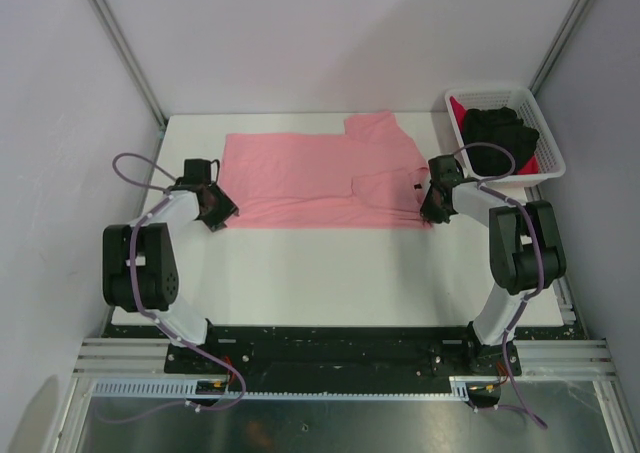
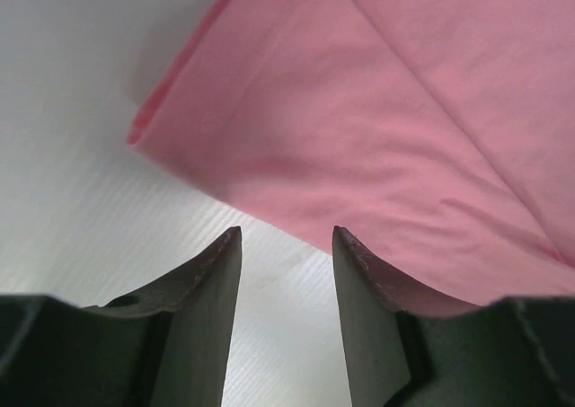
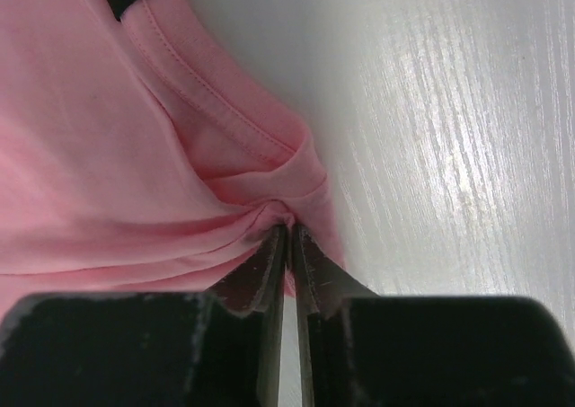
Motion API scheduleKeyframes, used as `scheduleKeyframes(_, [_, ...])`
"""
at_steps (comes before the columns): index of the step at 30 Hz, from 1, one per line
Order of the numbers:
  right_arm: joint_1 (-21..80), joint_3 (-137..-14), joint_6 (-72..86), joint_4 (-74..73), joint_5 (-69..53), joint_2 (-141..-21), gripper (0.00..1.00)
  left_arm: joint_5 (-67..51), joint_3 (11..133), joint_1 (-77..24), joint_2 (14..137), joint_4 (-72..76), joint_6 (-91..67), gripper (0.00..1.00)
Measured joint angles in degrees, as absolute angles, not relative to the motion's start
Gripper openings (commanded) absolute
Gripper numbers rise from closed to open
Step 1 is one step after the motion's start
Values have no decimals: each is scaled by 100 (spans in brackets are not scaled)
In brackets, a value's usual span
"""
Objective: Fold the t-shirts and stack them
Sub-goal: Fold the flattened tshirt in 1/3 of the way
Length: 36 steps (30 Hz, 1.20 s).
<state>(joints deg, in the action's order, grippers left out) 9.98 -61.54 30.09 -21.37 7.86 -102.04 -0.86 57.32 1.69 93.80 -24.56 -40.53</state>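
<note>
White tabletop (image 1: 330, 273), walled in by pale grey panels, is seen from above. A salmon-pink t-shirt (image 1: 310, 178) is spread flat across the far half of it. A folded layer lies over the shirt's right part, and a small dark neck label (image 1: 418, 186) is shown near the right end. The shirt's near edge runs straight across the table between the two arms.

At the near right corner of the shirt, the right gripper (image 3: 287, 236) is set down on the cloth. Its fingers (image 3: 266, 268) are pressed almost together, and a bunched pinch of pink fabric, just below a stitched hem, is clamped between their tips.

At the near left corner, the left gripper (image 2: 287, 236) is held with its jaws partly open and nothing between them. The shirt's edge is seen just past the fingertips; whether it is touched cannot be told.

Beyond the shirt's right end, in the far right corner of the table, a white lattice basket (image 1: 548, 143) is placed. A black t-shirt (image 1: 500, 133) is heaped inside it on top of a bright red t-shirt (image 1: 461, 111), of which only strips are seen along the basket's sides.
</note>
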Motion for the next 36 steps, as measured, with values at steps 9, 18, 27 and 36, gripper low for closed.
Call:
scheduleKeyframes(9, [1000, -6176, 2993, -2134, 794, -10210, 29, 880, 5433, 523, 8772, -2596, -4066, 50])
scheduleKeyframes(18, [998, -6176, 2985, -2134, 788, -10208, 29, 1146, 5450, 657, 9072, -2604, -4069, 50])
scheduleKeyframes(27, [993, -6176, 2969, -2224, 786, -10182, 30, 1142, 5638, 764, 9668, -2620, -4062, 48])
scheduleKeyframes(36, [989, -6176, 2926, -2414, 770, -10123, 31, 1037, 5631, 766, 9343, -2628, -4071, 52])
